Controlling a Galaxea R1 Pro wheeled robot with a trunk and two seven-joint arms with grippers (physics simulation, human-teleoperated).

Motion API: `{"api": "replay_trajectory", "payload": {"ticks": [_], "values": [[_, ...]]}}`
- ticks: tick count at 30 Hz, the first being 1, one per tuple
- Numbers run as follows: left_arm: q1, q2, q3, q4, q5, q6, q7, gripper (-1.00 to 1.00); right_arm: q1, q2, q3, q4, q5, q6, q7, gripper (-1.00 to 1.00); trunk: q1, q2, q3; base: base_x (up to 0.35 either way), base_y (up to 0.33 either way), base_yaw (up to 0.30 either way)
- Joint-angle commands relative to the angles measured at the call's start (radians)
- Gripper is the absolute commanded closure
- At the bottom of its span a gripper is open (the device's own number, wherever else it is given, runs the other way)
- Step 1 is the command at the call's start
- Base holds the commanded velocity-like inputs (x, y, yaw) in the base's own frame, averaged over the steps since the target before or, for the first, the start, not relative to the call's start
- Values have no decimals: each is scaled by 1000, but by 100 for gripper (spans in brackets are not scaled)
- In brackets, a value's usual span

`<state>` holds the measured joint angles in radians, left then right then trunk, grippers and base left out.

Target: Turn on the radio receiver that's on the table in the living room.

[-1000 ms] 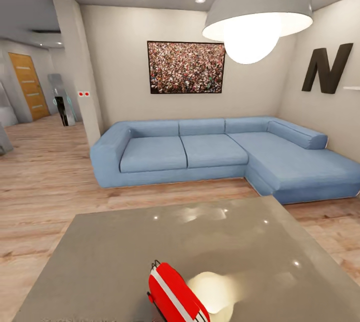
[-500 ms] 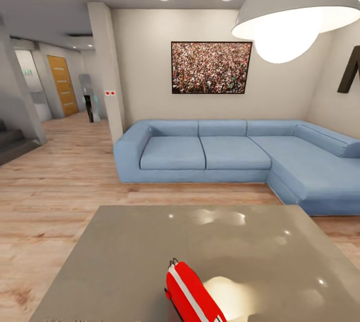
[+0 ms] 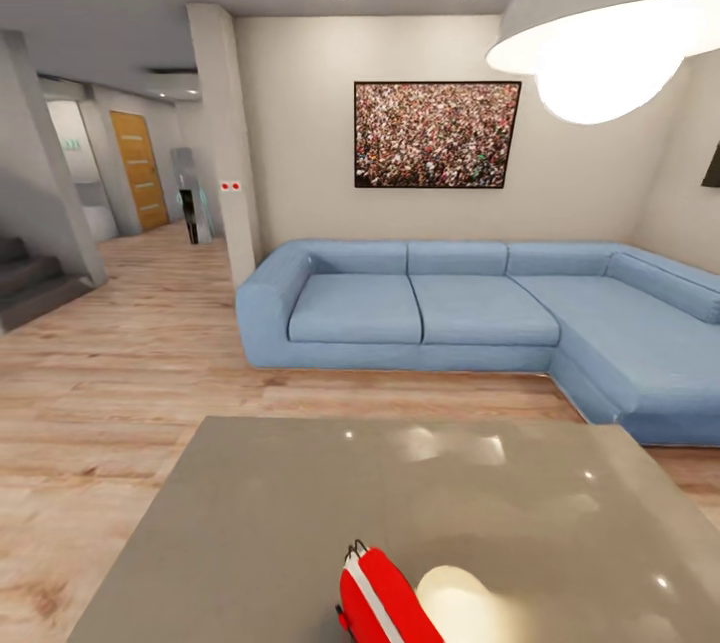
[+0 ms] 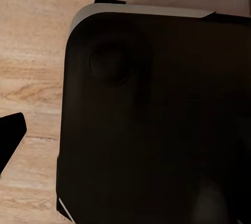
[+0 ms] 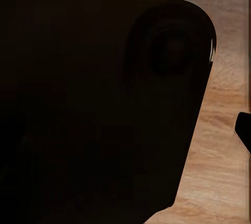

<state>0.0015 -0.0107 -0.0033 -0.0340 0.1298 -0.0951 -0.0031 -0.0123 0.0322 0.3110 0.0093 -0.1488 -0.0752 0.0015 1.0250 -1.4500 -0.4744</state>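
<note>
The red radio receiver with its white rim band and thin wire handle stands on edge on the glossy grey-taupe table, at the near edge of the head view and partly cut off. In the left wrist view a dark fingertip pokes in over the wood floor beside a black rounded body panel. The right wrist view has a similar dark fingertip next to a black panel. How the jaws stand is hidden in both.
Beyond the table stands a blue corner sofa under a crowd picture. A large pendant lamp hangs at the upper right. A pillar, stairs and an orange door lie to the left across open plank floor.
The camera has turned left: sofa, picture and lamp slid right in the picture and the hallway with stairs came into view. The radio sits lower in the frame; nothing itself moved.
</note>
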Motion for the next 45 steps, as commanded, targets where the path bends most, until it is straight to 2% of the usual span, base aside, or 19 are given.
{"api": "replay_trajectory", "payload": {"ticks": [1,16,33,45], "values": [[0,0,0,0,0,0,0,-100,0,0,0,0,0,0,0,-100,0,0,0,178,0,0],[0,0,0,0,1,0,0,-100,0,-1,-1,0,-1,-1,0,-100,0,0,0,19,0,-128],[0,0,1,0,1,1,2,-100,0,-3,0,0,0,1,1,-100,0,0,0,0,0,-4],[0,0,0,0,1,2,2,-100,0,-3,5,0,18,0,10,-100,0,0,0,0,0,0]]}}
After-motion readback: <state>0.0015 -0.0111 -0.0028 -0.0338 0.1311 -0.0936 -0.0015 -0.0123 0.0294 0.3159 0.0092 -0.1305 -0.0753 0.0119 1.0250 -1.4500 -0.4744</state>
